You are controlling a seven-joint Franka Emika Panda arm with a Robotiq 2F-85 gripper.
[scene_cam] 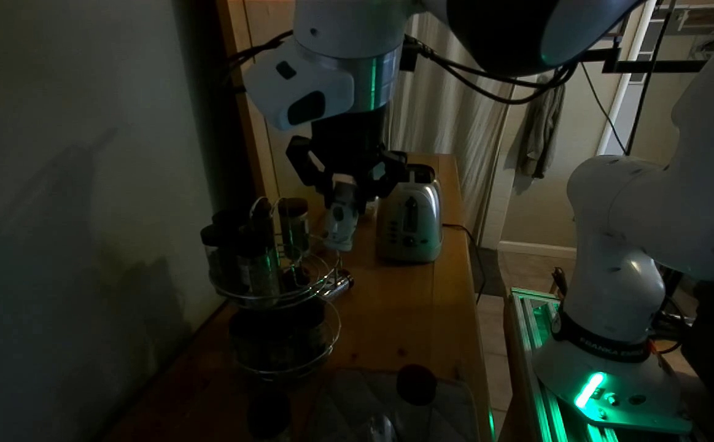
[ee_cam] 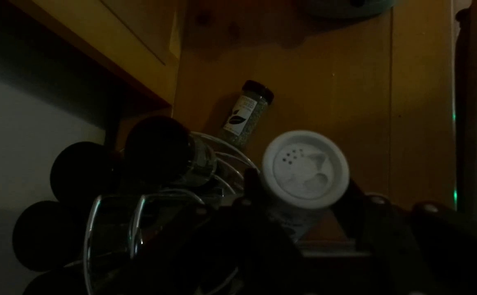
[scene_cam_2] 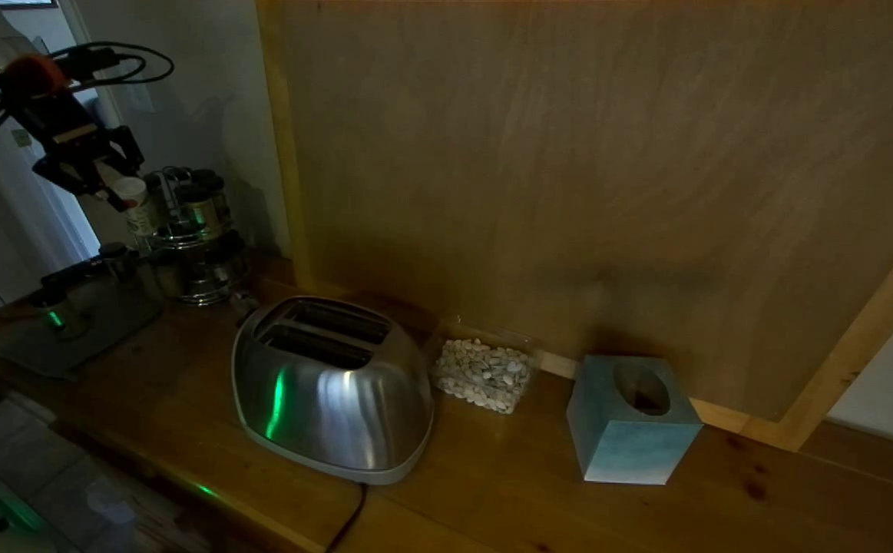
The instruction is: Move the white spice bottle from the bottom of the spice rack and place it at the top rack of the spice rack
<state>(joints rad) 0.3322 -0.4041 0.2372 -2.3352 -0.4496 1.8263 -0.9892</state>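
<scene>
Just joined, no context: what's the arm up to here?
The robot's hand grips the white spice bottle, holding it above the counter near the upper tier of the spice rack. It's meant for that tier but not set down there yet. A dark-capped jar lies on its side on the counter near the rack.

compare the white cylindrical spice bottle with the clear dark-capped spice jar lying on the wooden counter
The white cylindrical spice bottle is held by the black gripper; the clear dark-capped spice jar lies on the wooden counter. The bottle has a pale top with holes, the jar a dark cap. Both carry print.
</scene>
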